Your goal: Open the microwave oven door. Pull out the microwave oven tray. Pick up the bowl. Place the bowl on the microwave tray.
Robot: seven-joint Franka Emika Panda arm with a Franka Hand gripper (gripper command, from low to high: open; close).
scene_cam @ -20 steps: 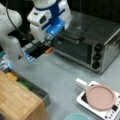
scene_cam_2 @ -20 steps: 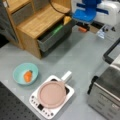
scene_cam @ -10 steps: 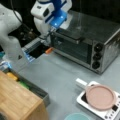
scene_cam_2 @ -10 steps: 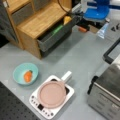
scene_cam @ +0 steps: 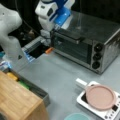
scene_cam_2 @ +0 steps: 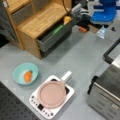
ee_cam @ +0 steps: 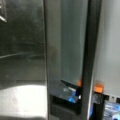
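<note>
The silver microwave oven (scene_cam: 100, 42) stands at a front view's right, its dark glass door (scene_cam: 71, 48) upright against the front. My gripper (scene_cam: 53, 33) is near the left end of the door's bar handle (scene_cam: 70, 35), under the white and blue arm (scene_cam: 53, 12). In the wrist view the handle (ee_cam: 87, 50) runs as a dark bar beside the door glass (ee_cam: 71, 40) and oven top (ee_cam: 22, 45). The pale teal bowl (scene_cam_2: 25, 73) sits on the table far from the oven, with an orange piece (scene_cam_2: 28, 75) in it; its rim (scene_cam: 77, 117) shows in both front views. The tray is hidden.
A white appliance (scene_cam: 85, 101) with a pink disc (scene_cam: 100, 96) sits in front of the oven. A wooden cabinet (scene_cam_2: 40, 22) with an open grey drawer (scene_cam_2: 53, 37) stands at a front view's left. An orange object (scene_cam: 49, 50) lies by the oven's left corner.
The arm has swung right toward the oven and brought the gripper near the handle's left end. The door, bowl and appliance have not visibly moved.
</note>
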